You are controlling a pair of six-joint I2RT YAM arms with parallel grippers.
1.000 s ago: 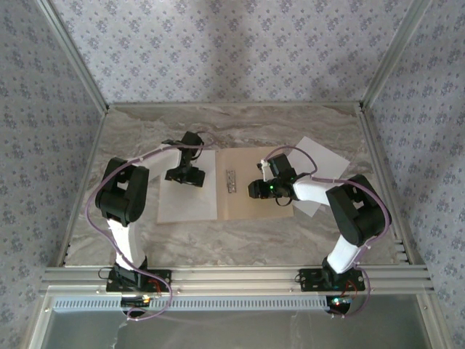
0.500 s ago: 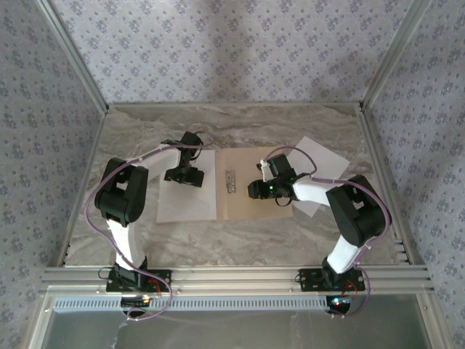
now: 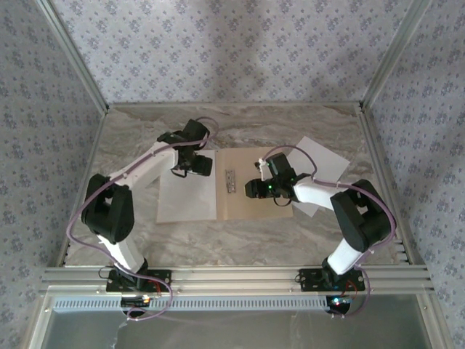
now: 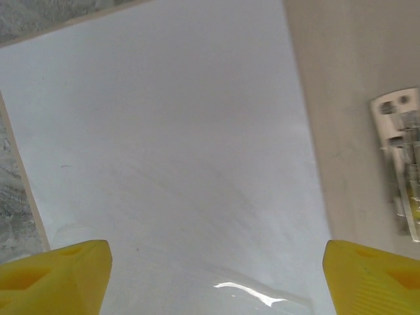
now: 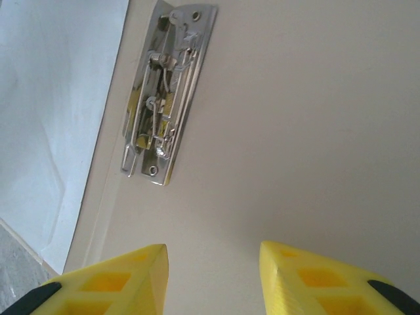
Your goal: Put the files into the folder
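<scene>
On tabletop [image 3: 247,243], folder [image 3: 251,209]: open flat, clip [image 3: 232,180] beside crease.
Files: one sheet [image 3: 187,202] on left leaf; other sheet [image 3: 325,156] far right, by folder's edge.
Left gripper [image 3: 199,166]: jaws spread wide; now farther and rightward over sheet.
Right gripper [image 3: 251,190]: jaws parted, unmoved over right leaf.

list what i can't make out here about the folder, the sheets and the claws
- Top external: the right-hand sheet is partly covered by the right arm, so its near edge is hidden.
- Top external: the folder has its left leaf mostly under the other sheet.
- Left wrist: the clip is cut off by the right edge.
- Wrist views: left claw and right claw are cropped at the bottom edge, so contact is unclear.
</scene>
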